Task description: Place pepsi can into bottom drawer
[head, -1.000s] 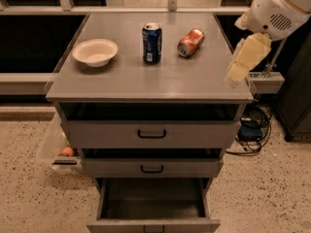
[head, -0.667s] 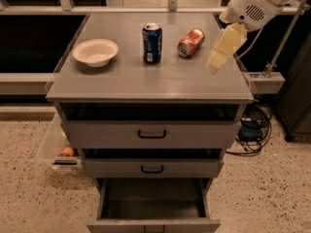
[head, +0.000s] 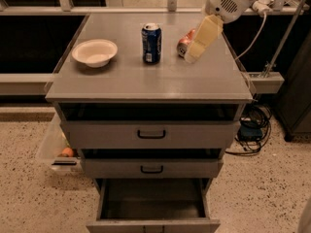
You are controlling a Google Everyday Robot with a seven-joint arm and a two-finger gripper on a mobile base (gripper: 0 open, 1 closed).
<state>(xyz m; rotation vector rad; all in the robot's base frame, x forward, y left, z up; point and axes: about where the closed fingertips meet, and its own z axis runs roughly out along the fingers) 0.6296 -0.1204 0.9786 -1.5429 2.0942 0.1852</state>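
The pepsi can (head: 151,43) is dark blue with a silver top and stands upright near the back middle of the grey cabinet top (head: 146,79). The bottom drawer (head: 153,203) is pulled open at the cabinet's foot, and its dark boxy inside holds nothing. My gripper (head: 190,57) is cream-coloured and hangs from the white arm at the upper right. It slants down over the tabletop, right of the pepsi can and apart from it, and holds nothing.
A crushed orange can (head: 183,41) lies right of the pepsi can, partly hidden behind my gripper. A white bowl (head: 95,52) sits at the left. The two upper drawers (head: 151,134) are partly open. A plastic bin (head: 54,149) is on the floor at the left, with cables (head: 250,125) at the right.
My gripper has moved left and toward the back over the tabletop, from the right edge to in front of the orange can. The cans, bowl and drawers have not moved.
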